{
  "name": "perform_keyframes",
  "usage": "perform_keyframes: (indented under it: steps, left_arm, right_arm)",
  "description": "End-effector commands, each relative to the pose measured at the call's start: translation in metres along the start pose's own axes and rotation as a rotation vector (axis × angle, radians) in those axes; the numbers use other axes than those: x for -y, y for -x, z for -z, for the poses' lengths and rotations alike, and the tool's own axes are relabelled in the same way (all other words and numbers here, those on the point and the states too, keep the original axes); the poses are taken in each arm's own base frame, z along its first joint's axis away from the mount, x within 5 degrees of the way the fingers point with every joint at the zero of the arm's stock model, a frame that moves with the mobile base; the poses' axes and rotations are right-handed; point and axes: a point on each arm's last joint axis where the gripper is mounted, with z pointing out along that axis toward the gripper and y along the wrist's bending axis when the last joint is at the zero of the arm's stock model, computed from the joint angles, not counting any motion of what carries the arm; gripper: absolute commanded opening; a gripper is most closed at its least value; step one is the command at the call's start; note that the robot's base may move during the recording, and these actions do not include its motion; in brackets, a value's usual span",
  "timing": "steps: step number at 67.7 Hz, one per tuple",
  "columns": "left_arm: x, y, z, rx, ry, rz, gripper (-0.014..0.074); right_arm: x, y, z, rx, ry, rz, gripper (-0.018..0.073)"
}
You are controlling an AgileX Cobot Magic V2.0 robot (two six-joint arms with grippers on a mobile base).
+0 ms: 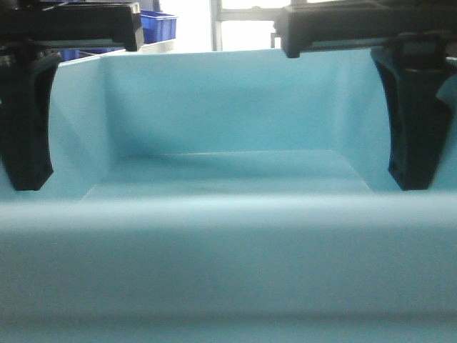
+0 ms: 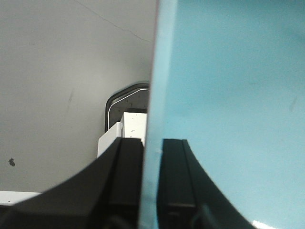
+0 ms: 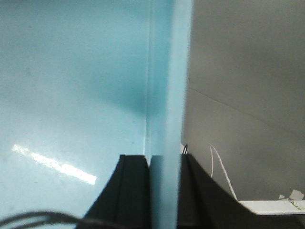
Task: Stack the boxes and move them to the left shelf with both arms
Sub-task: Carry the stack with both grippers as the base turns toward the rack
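Note:
The light blue tub fills the front view, open side up, lifted close to the camera. My left gripper is shut on the tub's left wall and my right gripper on its right wall. In the left wrist view my left gripper has one black finger on each side of the tub's thin wall. In the right wrist view my right gripper pinches the tub's rim the same way. The salmon pink tub and the left shelf are out of view.
Dark blue bins and a bright window show above the tub's far rim. Grey floor and a white block lie below the left gripper. A white cable runs below the right one.

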Motion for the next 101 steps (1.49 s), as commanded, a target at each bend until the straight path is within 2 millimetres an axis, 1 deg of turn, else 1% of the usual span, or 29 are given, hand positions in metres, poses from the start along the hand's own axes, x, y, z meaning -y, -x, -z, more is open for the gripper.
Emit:
perform_keyframes:
  steps: [1, 101]
  left_arm:
    - [-0.0091, -0.0046, 0.0191, -0.002, 0.049, 0.002, -0.0004]
    - [-0.0091, -0.0046, 0.0191, -0.002, 0.049, 0.002, -0.0004]
  right_arm:
    - [0.0057, 0.0001, 0.0177, 0.029, -0.008, 0.01, 0.0055]
    - [0.0058, 0.0002, 0.0177, 0.03, -0.009, 0.011, 0.0055]
